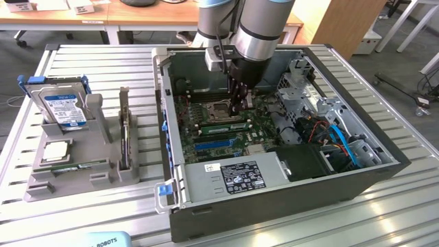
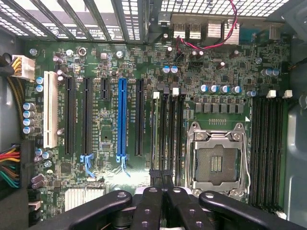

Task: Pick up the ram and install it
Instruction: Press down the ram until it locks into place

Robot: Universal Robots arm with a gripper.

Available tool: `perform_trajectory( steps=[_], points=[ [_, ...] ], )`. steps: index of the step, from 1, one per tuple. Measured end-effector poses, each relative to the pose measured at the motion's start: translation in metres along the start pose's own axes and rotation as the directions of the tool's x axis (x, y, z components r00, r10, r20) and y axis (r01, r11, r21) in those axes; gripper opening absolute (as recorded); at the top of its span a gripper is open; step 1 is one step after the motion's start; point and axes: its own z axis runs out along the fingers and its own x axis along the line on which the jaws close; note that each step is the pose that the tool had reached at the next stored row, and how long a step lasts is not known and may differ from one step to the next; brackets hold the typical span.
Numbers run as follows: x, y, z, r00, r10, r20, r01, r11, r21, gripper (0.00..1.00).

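The ram [image 1: 221, 124] is a thin green stick standing on edge in a slot of the motherboard, beside the empty processor socket [image 1: 209, 110]. In the wrist view the ram [image 2: 154, 134] shows as a narrow green edge in the slot nearest the expansion slots. My gripper [image 1: 239, 105] hangs straight down inside the open computer case, just above the ram. Its black fingers [image 2: 148, 206] are pressed together and my gripper [image 2: 162, 179] has nothing visible between them. Whether the tips touch the ram I cannot tell. A second green stick [image 1: 77, 165] lies on the grey fixture.
The case walls [image 1: 163, 103] and the drive cage [image 1: 309, 92] hem in the arm. On the grey fixture [image 1: 82, 180] at the exterior view's left are a blue-labelled hard drive [image 1: 63, 105], a silver processor chip [image 1: 55, 150] and an upright card [image 1: 124, 139]. The silver-grey power supply [image 1: 240, 177] stands near the front.
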Motion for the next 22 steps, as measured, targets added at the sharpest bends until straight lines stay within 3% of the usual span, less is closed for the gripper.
perform_trajectory(
  steps=[8, 22],
  points=[
    [0.0, 0.0, 0.0001, 1.0, 0.01, 0.0004, -0.01, 1.0, 0.0003, 0.1],
    [0.0, 0.0, 0.0006, 0.9943, 0.106, 0.0039, -0.106, 0.9943, 0.0035, 0.1]
  ],
)
